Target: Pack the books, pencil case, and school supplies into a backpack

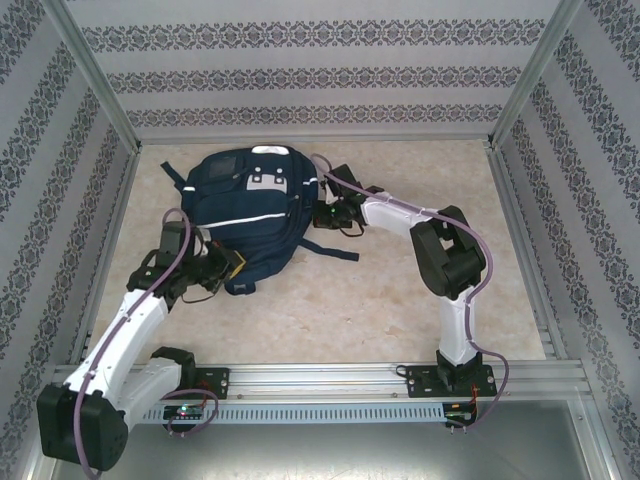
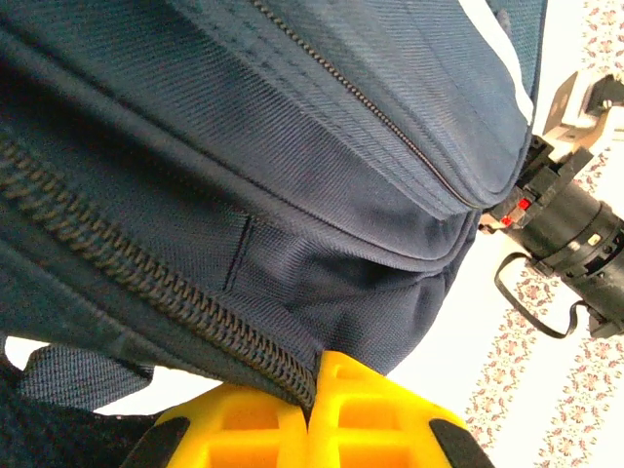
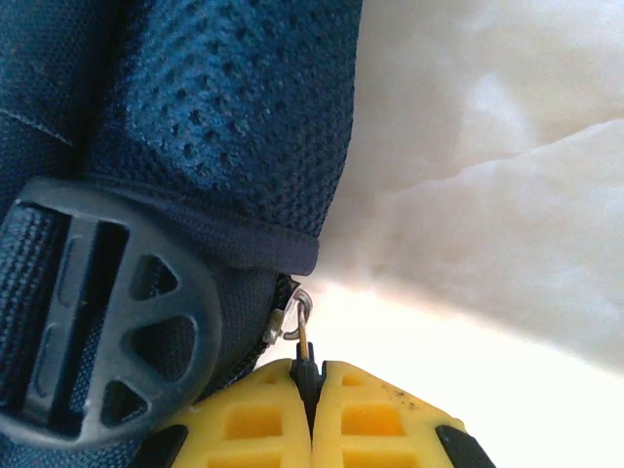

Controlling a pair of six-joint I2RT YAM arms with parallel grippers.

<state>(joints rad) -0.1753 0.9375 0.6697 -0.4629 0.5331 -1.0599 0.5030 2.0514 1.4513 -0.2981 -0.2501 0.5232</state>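
The navy backpack (image 1: 245, 205) lies flat at the back left of the table, with white stripes and grey patches on top. My left gripper (image 1: 232, 268) (image 2: 317, 375) is at its near corner, shut on the fabric edge beside a dark zipper (image 2: 146, 263). On the bag's right side, my right gripper (image 1: 322, 213) (image 3: 310, 375) is shut on a black zipper pull (image 3: 306, 351) that hangs from a small metal ring (image 3: 297, 312). The backpack (image 2: 292, 146) (image 3: 195, 117) sits close to both wrist cameras. The books, pencil case and school supplies are out of view.
A black strap (image 1: 335, 250) trails from the bag across the pale table toward the right arm. A round black strap buckle (image 3: 97, 312) sits next to the zipper ring. The right arm's wrist (image 2: 575, 229) shows beyond the bag. Patterned walls enclose the table on three sides.
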